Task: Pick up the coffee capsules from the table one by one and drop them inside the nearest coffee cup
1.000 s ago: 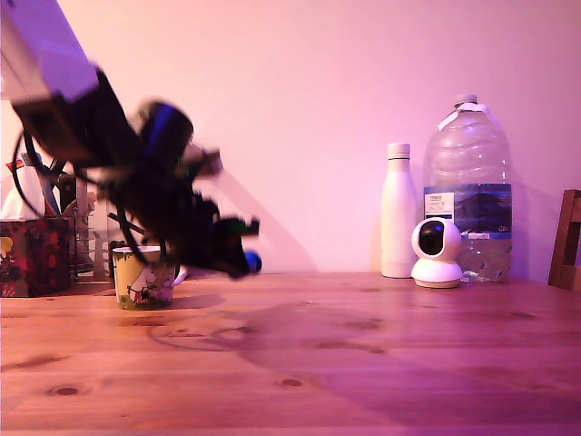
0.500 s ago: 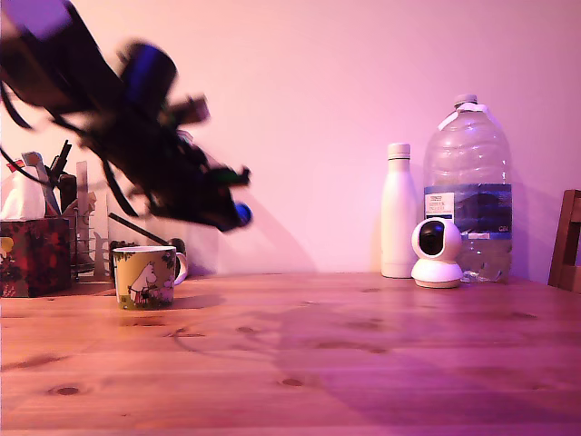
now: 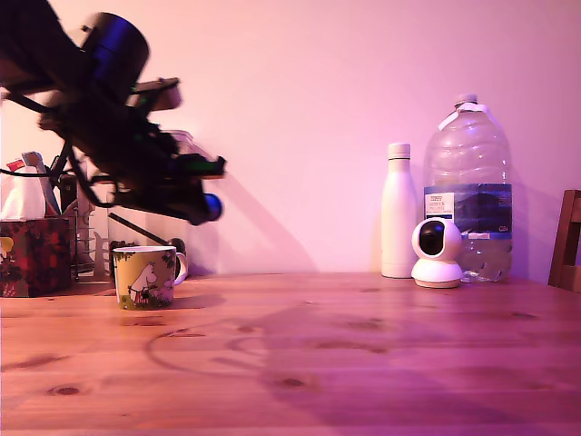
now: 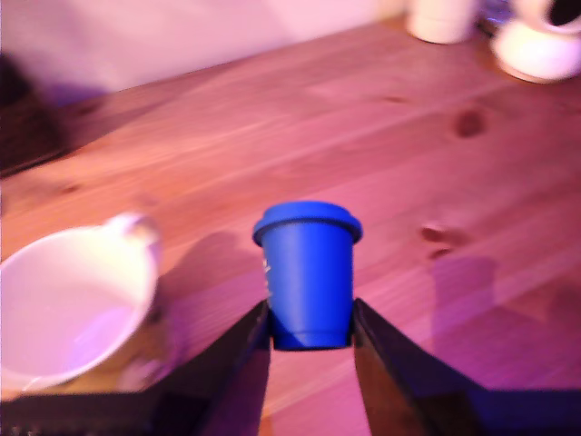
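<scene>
Fingers (image 4: 238, 350) pinch the coffee capsule (image 4: 309, 272) by its narrow end.

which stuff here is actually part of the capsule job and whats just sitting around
Part of the job: gripper, shut on the blue coffee capsule; coffee cup; table.

Just sitting around: white bottle, water jug, small camera, tissue box.

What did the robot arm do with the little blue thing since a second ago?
The gripper carried the blue capsule upward and toward the exterior view's left, from low beside the cup to up in the air, closer to being above it. It kept the capsule clamped the whole time. The cup, white bottle, water jug and small camera stayed put on the table.
</scene>
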Controlling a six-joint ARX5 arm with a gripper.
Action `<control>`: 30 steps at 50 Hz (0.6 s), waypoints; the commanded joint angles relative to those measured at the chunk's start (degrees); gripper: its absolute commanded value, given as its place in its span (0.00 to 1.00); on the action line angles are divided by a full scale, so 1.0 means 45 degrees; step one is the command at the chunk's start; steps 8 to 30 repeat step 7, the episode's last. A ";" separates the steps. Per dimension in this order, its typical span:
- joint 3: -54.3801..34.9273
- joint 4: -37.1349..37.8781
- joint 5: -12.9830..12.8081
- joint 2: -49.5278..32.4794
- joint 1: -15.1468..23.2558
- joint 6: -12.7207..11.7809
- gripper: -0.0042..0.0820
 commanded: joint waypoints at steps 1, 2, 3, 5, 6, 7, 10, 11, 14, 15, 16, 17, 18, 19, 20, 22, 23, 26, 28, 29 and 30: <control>-0.0233 0.0107 -0.0049 -0.0296 0.0078 -0.0039 0.23; -0.0233 0.0102 -0.0044 -0.0340 0.0092 -0.0039 0.23; -0.0233 0.0102 -0.0044 -0.0355 0.0097 -0.0039 0.23; -0.0233 0.0102 -0.0044 -0.0389 0.0097 -0.0044 0.23; -0.0233 0.0097 -0.0049 -0.0418 0.0097 -0.0044 0.23; -0.0233 0.0097 -0.0044 -0.0432 0.0097 -0.0049 0.23; -0.0233 0.0097 -0.0044 -0.0432 0.0097 -0.0049 0.23; -0.0233 0.0097 -0.0044 -0.0432 0.0097 -0.0049 0.23; -0.0233 0.0097 -0.0044 -0.0432 0.0097 -0.0049 0.23; -0.0233 0.0097 -0.0044 -0.0432 0.0097 -0.0049 0.23; -0.0233 0.0097 -0.0044 -0.0432 0.0097 -0.0049 0.23; -0.0233 0.0097 -0.0044 -0.0432 0.0097 -0.0049 0.23; -0.0233 0.0097 -0.0044 -0.0432 0.0097 -0.0049 0.23; -0.0233 0.0097 -0.0044 -0.0432 0.0097 -0.0049 0.23; -0.0233 0.0097 -0.0044 -0.0432 0.0097 -0.0049 0.23; -0.0233 0.0097 -0.0044 -0.0432 0.0097 -0.0049 0.23; -0.0233 0.0097 -0.0044 -0.0432 0.0097 -0.0049 0.23; -0.0233 0.0097 -0.0044 -0.0432 0.0097 -0.0049 0.23; -0.0233 0.0097 -0.0044 -0.0432 0.0097 -0.0049 0.23; -0.0233 0.0097 -0.0044 -0.0432 0.0097 -0.0049 0.23; -0.0233 0.0097 -0.0044 -0.0432 0.0097 -0.0049 0.23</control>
